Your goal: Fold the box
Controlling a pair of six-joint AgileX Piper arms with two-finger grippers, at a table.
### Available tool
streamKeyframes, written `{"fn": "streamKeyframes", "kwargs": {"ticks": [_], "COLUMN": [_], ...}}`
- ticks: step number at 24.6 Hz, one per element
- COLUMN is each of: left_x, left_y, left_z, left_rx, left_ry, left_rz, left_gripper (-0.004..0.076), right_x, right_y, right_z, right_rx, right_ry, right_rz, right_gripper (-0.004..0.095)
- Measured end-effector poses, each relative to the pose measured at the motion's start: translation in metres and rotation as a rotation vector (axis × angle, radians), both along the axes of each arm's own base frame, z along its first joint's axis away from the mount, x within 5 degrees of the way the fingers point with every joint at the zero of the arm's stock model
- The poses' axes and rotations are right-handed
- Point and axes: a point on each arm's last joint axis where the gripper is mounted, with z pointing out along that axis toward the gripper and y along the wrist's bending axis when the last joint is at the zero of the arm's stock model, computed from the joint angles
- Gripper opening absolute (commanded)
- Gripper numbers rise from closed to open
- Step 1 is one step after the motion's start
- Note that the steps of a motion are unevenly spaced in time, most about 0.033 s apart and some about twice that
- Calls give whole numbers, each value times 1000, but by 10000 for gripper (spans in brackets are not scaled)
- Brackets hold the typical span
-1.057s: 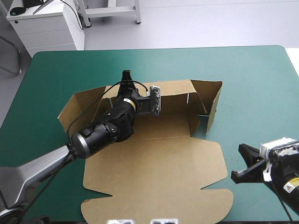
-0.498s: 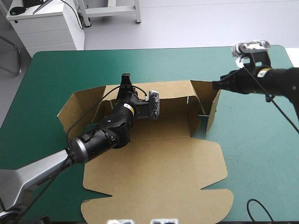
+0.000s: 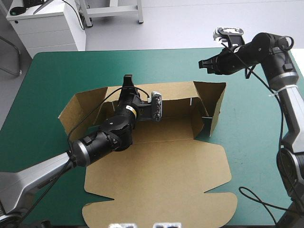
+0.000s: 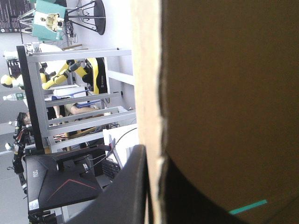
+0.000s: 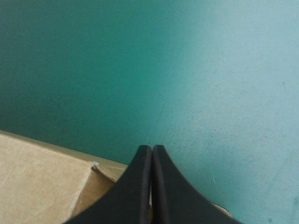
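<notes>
Robotics laboratory bench. A left arm [image 3: 95, 142] and a right arm [image 3: 287, 104] reach over the box [image 3: 161, 180] on a table [image 3: 57, 80] with a teal-green cover. Beyond the table's far left corner, a white cabinet [image 3: 45, 28] and a white metal frame [image 3: 139, 14] stand on a pale bare floor [image 3: 199, 23].

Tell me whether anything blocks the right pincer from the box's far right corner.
Nothing visible does. The right pincer, shut, hangs close by that corner of the box, with only bare teal-green cover around. The left pincer is shut on the far wall, well off to the side.
</notes>
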Motion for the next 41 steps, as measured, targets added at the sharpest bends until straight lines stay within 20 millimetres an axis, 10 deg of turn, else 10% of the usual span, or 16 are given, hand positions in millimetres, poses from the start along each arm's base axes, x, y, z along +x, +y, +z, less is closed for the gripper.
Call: {"fn": "streamKeyframes", "kwargs": {"ticks": [15,34,41], "left_x": [0,-1,-4], "left_y": [0,1,1], "left_z": [-1,-2,-2], "left_rx": [-32,-35,-41], "left_ry": [0,20,51], "left_rz": [20,32,26], "left_gripper": [-8,-8,-8], "right_x": [10,-70,-95], "right_y": [16,14,12], "right_z": [-41,-39,-68], "right_rx": [-122,-27,1], "right_ry": [185,122,-13], "right_rz": [14,156,186], "right_gripper": [-12,-13,-14]}}
